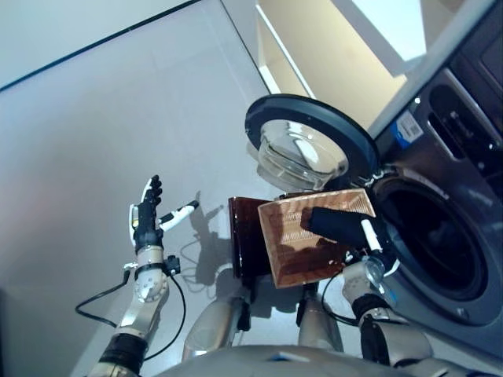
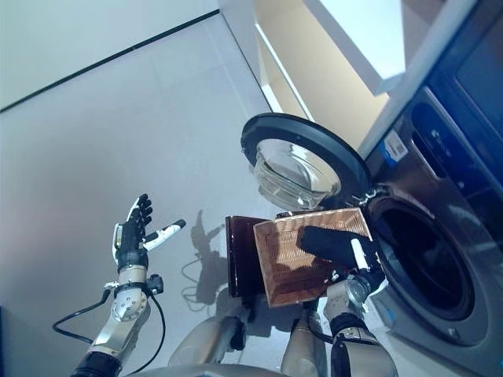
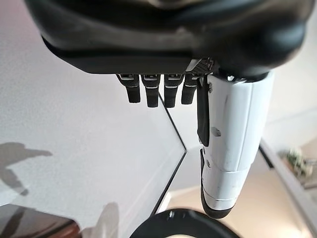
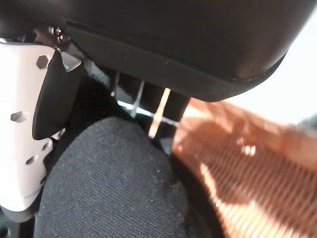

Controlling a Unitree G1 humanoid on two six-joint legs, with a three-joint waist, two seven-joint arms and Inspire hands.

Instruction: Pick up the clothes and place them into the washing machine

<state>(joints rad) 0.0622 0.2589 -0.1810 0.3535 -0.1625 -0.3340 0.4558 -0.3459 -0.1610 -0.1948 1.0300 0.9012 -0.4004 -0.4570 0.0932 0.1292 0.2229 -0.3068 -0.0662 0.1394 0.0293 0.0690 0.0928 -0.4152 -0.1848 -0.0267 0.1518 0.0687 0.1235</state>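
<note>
A black garment (image 1: 334, 222) hangs over the brown woven basket (image 1: 295, 251), just in front of the washing machine's drum opening (image 1: 436, 243). My right hand (image 1: 369, 236) is shut on it; in the right wrist view the dark cloth (image 4: 109, 183) bulges between the white-covered thumb (image 4: 22, 124) and the palm, and the fingers are hidden behind it. The round glass door (image 1: 310, 145) stands swung open to the left of the drum. My left hand (image 1: 147, 216) is raised at the left, open and holding nothing, its fingers (image 3: 151, 91) straight.
The grey washing machine front (image 1: 471, 157) fills the right side. A dark brown stand under the basket (image 1: 245, 236) shows at its left. Pale grey floor (image 1: 118, 118) spreads to the left, with a beige wall and white skirting (image 1: 314, 47) beyond.
</note>
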